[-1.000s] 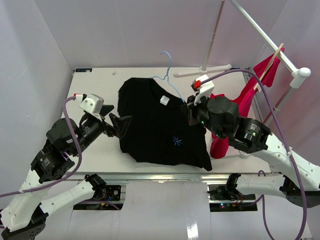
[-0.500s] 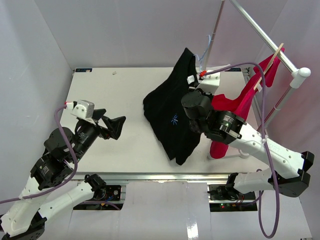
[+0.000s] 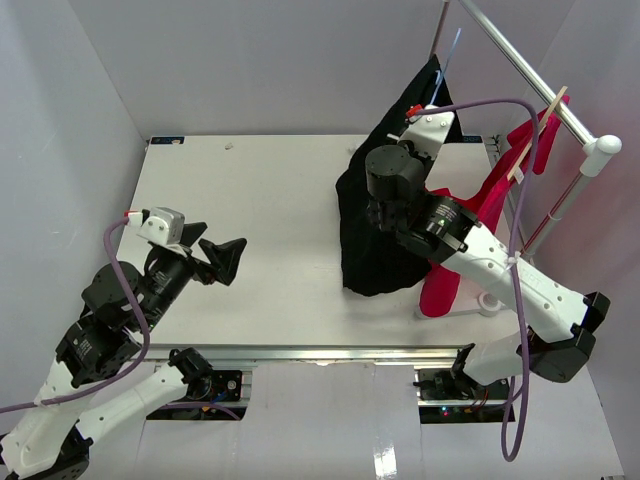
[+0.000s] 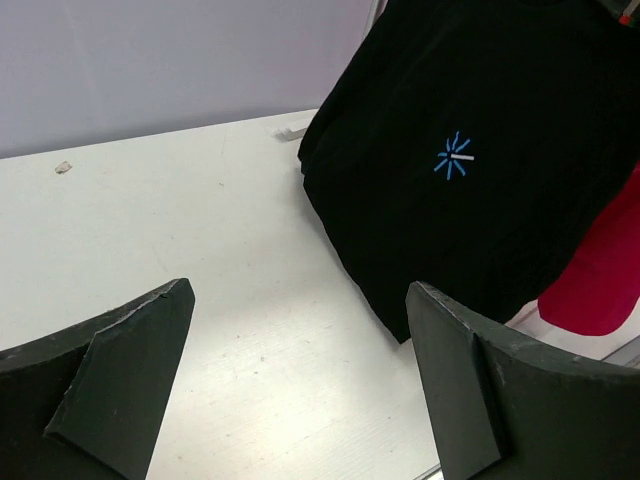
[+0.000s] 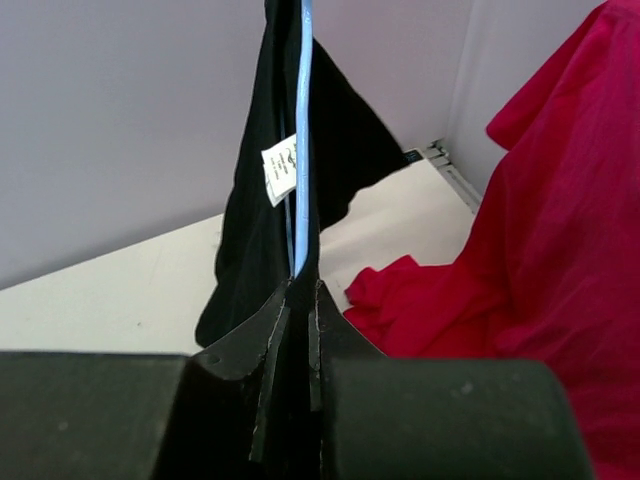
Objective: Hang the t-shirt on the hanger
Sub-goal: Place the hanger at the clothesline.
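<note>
The right pincer (image 5: 297, 292) clamps the thin light-blue wire hanger (image 5: 303, 140), held high so the black cloth t-shirt (image 3: 380, 240) hangs from it. The left pincer (image 3: 228, 258) gapes wide, empty, well apart.

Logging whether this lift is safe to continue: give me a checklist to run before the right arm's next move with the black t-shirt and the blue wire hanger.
1. Grip: right gripper shut on the thin light-blue wire hanger: ok.
2. Black cloth t-shirt hangs from the hanger, white neck label beside the wire: ok.
3. Both shoulders seated on the hanger: cannot tell.
4. Hook placed on the metal rail: cannot tell, the hook's top is out of view.
5. T-shirt hem clear of the white table: cannot tell.
6. Free arm: left gripper open, apart from the t-shirt: ok.
</note>
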